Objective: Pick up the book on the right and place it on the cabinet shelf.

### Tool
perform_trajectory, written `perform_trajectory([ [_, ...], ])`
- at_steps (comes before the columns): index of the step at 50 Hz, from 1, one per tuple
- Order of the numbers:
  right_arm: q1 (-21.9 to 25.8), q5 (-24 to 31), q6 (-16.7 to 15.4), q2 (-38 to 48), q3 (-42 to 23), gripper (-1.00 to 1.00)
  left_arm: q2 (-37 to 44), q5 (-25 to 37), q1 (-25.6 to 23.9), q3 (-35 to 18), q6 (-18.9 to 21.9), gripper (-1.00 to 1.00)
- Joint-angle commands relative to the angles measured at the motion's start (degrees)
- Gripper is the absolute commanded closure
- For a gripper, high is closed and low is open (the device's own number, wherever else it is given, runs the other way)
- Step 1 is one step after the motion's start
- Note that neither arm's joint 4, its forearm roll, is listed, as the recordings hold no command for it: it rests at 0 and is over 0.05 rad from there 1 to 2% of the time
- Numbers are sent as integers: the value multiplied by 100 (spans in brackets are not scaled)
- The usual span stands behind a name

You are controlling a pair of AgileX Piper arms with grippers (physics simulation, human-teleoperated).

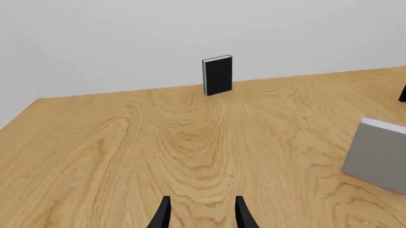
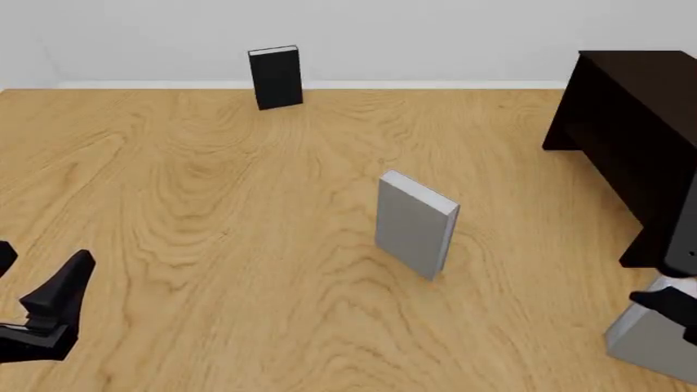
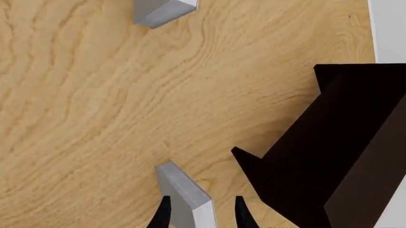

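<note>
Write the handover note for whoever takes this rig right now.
Left pincer: open, holding nothing, low over bare table.
Right pincer: fingers open above the right grey book; not gripping it yet.
That book is beside the dark cabinet.
Other grey book mid-table, black book at the far edge.
Under way: approach. Left: grip, lift, shelve.

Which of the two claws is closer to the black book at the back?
Left. The left gripper faces the black book across open table; the right gripper sits by the cabinet, hovering above a grey book.
</note>
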Motion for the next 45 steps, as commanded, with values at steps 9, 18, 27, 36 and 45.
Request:
perform_trajectory([
  [9,-256,-407,66,264,329,-100,137,-102,1,0,2,-100],
  [18,-346,-557,62,358,445,-100,223,-174,-10,0,24,-100],
  [27,-398,-747,87,490,528,-100,231,-166,-30,0,22,-100],
  [36,-492,-879,38,545,694,-100,226,-146,-35,0,23,-100],
  [45,-639,-970,-61,550,835,-100,244,-149,-39,0,34,-100],
])
